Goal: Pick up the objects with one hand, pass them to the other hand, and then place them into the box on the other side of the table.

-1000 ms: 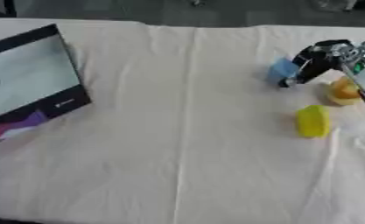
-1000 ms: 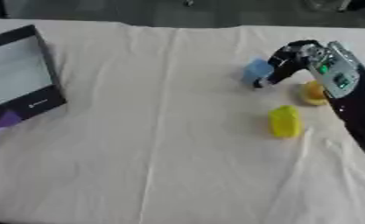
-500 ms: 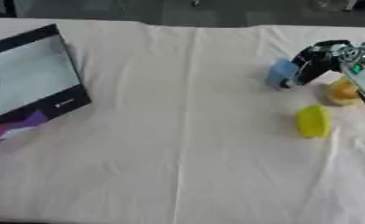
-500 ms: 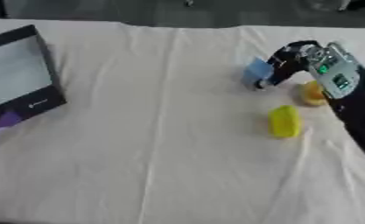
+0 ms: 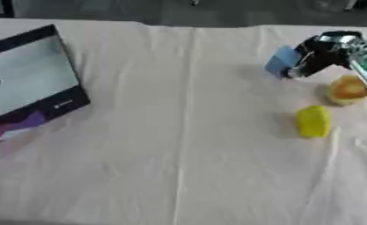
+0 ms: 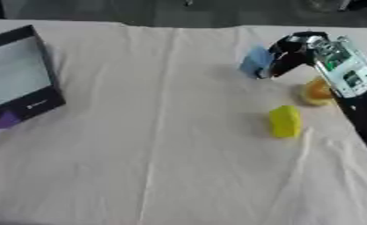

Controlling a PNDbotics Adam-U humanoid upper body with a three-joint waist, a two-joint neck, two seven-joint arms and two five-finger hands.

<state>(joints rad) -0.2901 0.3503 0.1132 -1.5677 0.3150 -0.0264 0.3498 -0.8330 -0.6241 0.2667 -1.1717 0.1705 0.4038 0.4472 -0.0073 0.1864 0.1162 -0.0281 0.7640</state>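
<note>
Moved: robot's right hand (image 6: 294,55), up a little.
Writing: none legible.
Small blue block (image 6: 256,62): touching its curled fingertips; whether gripped, cannot tell.
Yellow block (image 6: 284,121): nearer on cream-clothed desk (image 6: 163,145).

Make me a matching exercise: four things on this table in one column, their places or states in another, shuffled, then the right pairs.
Things:
1. blue block
2. yellow object
3. orange object
4. box

Places:
A. far left of the table
B. lying alone on the cloth, nearer than the other pieces
C. at the right hand's fingers
D. by the right edge, beside the right arm

Pairs: 1-C, 2-B, 3-D, 4-A
</note>
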